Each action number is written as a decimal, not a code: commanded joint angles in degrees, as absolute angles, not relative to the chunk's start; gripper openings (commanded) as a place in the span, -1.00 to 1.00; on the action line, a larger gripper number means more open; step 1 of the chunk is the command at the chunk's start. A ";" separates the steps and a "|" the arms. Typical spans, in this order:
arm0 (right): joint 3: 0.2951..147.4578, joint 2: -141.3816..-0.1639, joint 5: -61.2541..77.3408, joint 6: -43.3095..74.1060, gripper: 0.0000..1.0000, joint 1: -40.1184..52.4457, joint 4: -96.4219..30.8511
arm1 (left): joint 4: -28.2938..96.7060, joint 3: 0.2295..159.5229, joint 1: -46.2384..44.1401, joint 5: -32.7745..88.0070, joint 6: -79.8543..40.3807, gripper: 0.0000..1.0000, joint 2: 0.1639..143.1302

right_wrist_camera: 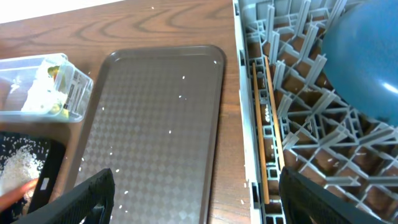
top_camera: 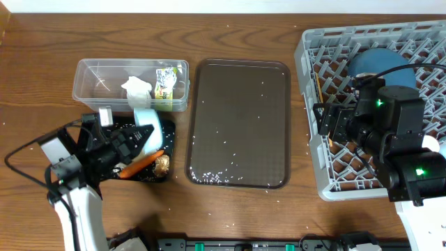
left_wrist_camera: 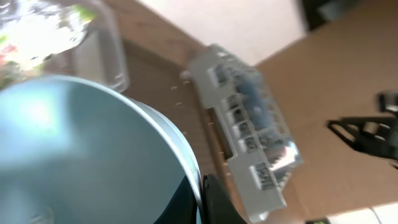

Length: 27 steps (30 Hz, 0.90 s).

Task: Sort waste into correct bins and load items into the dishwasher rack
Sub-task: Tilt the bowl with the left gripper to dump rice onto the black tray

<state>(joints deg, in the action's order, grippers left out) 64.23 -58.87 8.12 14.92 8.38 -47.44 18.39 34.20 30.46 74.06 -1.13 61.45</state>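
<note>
On the bench's left we see the left gripper, jaws pinched on the small blue-lined white cup, above the shallow black rectangular tray holding an orange carrot. To the right, the right gripper hangs with jaws wide over the large grey plastic lattice rack, where the round blue plate sits.

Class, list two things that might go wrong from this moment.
1. The left gripper grips the blue cup by its rim above the black tray; it may slip.
2. The right gripper, open, hangs at the dishwasher rack; carrying the cup there risks a clash of arms.
</note>
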 commanded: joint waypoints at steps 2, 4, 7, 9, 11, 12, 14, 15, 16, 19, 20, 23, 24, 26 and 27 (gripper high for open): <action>64.45 -58.89 7.92 15.66 0.57 8.16 -48.21 | 19.53 34.68 30.09 65.80 -3.36 -0.87 59.42; 64.45 -58.89 7.92 15.66 0.58 8.16 -48.18 | 19.20 34.68 30.11 66.57 -3.44 -0.88 60.20; 64.45 -58.89 7.92 15.66 0.57 8.16 -48.29 | 18.09 34.63 30.89 64.84 -8.49 -0.88 62.59; 64.45 -58.89 7.90 15.64 0.58 8.16 -48.38 | 13.72 34.50 31.29 70.72 -8.32 -0.88 64.53; 64.45 -58.89 7.90 15.64 0.58 8.16 -48.34 | 7.05 34.39 31.59 85.65 -3.60 -0.88 67.46; 64.45 -58.89 7.90 15.66 0.58 8.16 -48.27 | 4.21 34.39 31.79 90.15 -3.31 -0.87 69.04; 64.45 -58.89 7.92 15.66 0.57 8.16 -48.29 | 3.38 34.39 32.05 90.06 -4.36 -0.87 71.68; 64.45 -58.89 7.92 15.66 0.57 8.16 -48.29 | 3.31 34.39 32.08 90.06 -3.38 -0.88 72.71; 64.45 -58.89 7.90 15.64 0.58 8.16 -48.29 | 3.33 34.39 32.08 90.06 -2.17 -0.88 73.76; 64.45 -58.89 7.92 15.64 0.58 8.16 -48.47 | 3.36 34.39 32.08 90.06 -1.72 -0.88 75.75; 64.45 -58.89 7.92 15.64 0.59 8.16 -48.49 | 3.33 34.39 32.08 90.06 -1.72 -0.88 76.03; 64.45 -58.89 7.86 15.64 0.59 8.16 -48.56 | 3.29 34.39 32.08 90.06 -0.47 -0.88 76.14; 64.45 -58.89 7.88 15.66 0.59 8.16 -48.47 | 3.31 34.39 32.08 90.06 0.08 -0.87 76.14; 64.45 -58.89 7.90 15.66 0.59 8.16 -48.25 | 3.36 34.39 32.08 89.97 -0.03 -0.88 76.14; 64.45 -58.89 7.90 15.66 0.59 8.16 -48.16 | 3.36 34.39 32.08 89.82 -0.10 -0.88 76.14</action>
<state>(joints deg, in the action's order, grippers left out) 64.23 -58.87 8.10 14.92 8.38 -48.34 3.57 34.13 31.79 87.99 -1.96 76.07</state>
